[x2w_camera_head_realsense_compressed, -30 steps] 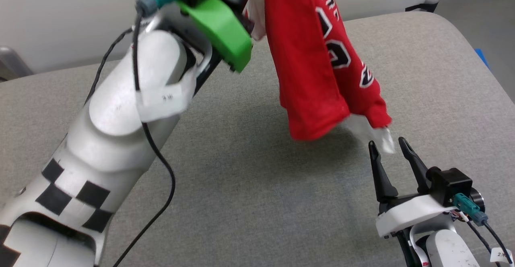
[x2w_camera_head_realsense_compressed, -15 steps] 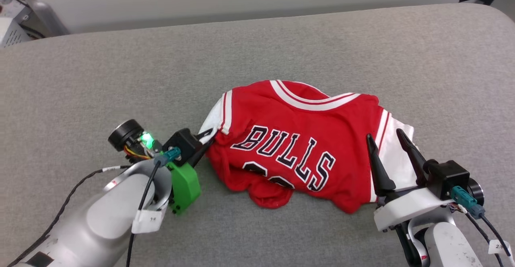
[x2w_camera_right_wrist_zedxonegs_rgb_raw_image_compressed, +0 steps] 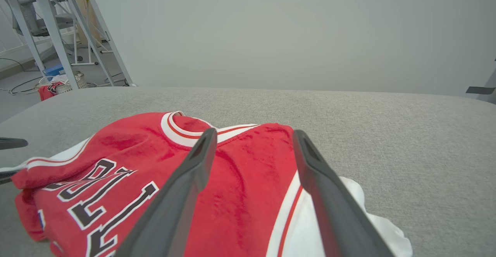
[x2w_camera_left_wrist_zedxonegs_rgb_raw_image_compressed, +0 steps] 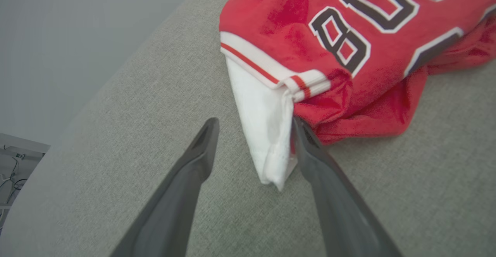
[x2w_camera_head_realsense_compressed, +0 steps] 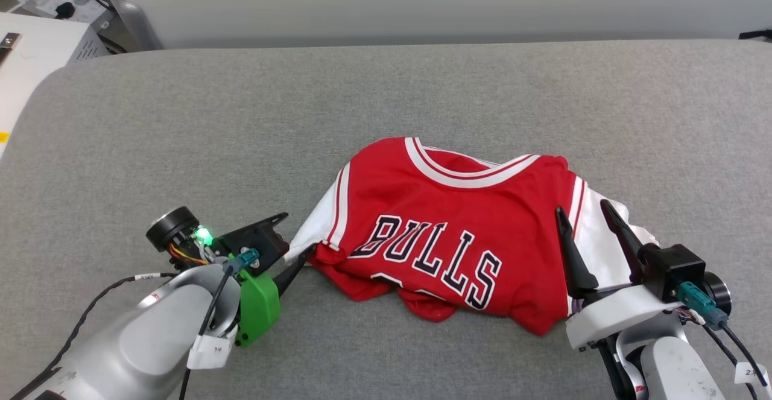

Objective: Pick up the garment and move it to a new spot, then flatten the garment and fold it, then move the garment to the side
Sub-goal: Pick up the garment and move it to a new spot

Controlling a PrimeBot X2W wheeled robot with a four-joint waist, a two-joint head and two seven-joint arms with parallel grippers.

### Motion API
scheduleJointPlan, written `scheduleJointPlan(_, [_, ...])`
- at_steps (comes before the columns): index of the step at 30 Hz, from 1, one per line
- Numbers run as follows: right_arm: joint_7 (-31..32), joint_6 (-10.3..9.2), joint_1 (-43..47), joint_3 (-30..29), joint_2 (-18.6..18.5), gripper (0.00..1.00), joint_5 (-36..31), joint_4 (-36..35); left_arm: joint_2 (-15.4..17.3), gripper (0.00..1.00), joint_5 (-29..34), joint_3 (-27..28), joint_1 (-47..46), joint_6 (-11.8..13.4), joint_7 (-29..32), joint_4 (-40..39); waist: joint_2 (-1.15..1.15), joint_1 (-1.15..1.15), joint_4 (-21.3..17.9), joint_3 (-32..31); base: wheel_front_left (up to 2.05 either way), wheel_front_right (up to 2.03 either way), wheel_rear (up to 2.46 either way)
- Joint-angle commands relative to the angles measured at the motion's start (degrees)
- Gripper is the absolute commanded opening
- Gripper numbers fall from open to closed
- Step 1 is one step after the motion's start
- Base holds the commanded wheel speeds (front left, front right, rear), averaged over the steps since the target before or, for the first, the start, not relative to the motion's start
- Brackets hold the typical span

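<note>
The garment (x2w_camera_head_realsense_compressed: 446, 207), a red jersey with black "BULLS" lettering, lies crumpled face up on the grey padded table (x2w_camera_head_realsense_compressed: 181, 134), its lower hem bunched under. My left gripper (x2w_camera_head_realsense_compressed: 298, 234) sits low at the garment's left side, open, and the white left sleeve (x2w_camera_left_wrist_zedxonegs_rgb_raw_image_compressed: 267, 133) lies loose between its fingers, touching one of them. In the left wrist view the left gripper (x2w_camera_left_wrist_zedxonegs_rgb_raw_image_compressed: 254, 122) stands wide apart around that sleeve. My right gripper (x2w_camera_head_realsense_compressed: 583, 208) is open over the garment's right shoulder and white right sleeve (x2w_camera_head_realsense_compressed: 609, 237). The right wrist view has the right gripper (x2w_camera_right_wrist_zedxonegs_rgb_raw_image_compressed: 254, 133) above the garment (x2w_camera_right_wrist_zedxonegs_rgb_raw_image_compressed: 128, 144).
A white cabinet (x2w_camera_head_realsense_compressed: 30, 56) with cables stands beyond the table's rounded left corner. Metal frame legs (x2w_camera_right_wrist_zedxonegs_rgb_raw_image_compressed: 58, 36) and a basket (x2w_camera_right_wrist_zedxonegs_rgb_raw_image_compressed: 58, 88) are on the floor past the far left edge. Bare grey padding surrounds the garment.
A second ago the garment hung in the air from my raised left gripper; now it lies on the table and the left gripper has opened, letting go of the sleeve. The head camera shifted.
</note>
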Motion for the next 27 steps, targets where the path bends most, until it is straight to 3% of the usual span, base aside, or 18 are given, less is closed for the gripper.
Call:
scheduleJointPlan(1, [-0.51,-0.05,0.45,-0.31,-0.13,1.0,-0.59,0.16,0.49,1.0,0.46,1.09,0.86,0.34,-0.32,-0.37,0.0,0.0,1.54,-1.73,0.0,0.0,0.0])
scheduleJointPlan(5, [-0.51,-0.05,1.13,-1.34,-0.13,1.0,-1.18,-0.17,1.51,1.0,-1.03,6.62,2.08,2.18,-0.32,-2.13,0.0,0.0,2.86,-3.42,0.0,0.0,0.0])
scheduleJointPlan(10, [-0.51,-0.05,2.17,-2.89,-0.13,1.0,-1.92,-1.26,2.11,1.0,-5.15,19.1,4.9,6.41,-0.33,-8.91,0.0,0.0,4.56,-5.01,0.0,0.0,0.0])
scheduleJointPlan(13, [-0.51,-0.05,3.1,-3.56,-0.13,1.0,-2.32,-2.15,0.83,1.0,-8.24,27.08,8.5,7.86,-0.33,-14.01,0.0,0.0,5.42,-5.72,0.0,0.0,0.0])
scheduleJointPlan(16, [-0.51,-0.05,4.26,-4.0,-0.13,1.0,-2.99,-2.94,-1.75,1.0,-9.53,34.58,13.82,9.18,-0.33,-19.92,0.0,0.0,5.93,-6.48,0.0,0.0,0.0])
scheduleJointPlan(21, [-0.51,-0.05,6.75,-4.37,-0.19,1.0,-3.41,-4.29,-9.17,1.0,-8.63,43.97,25.07,10.53,-0.33,-28.51,0.0,0.0,6.34,-7.86,0.0,0.0,0.0])
scheduleJointPlan(27, [-0.47,-0.05,9.17,-4.3,-0.76,1.0,-3.24,-4.5,-17.3,1.0,-3.16,50.26,35.49,9.4,-0.33,-33.44,0.0,0.0,6.56,-8.9,0.0,0.0,0.0])
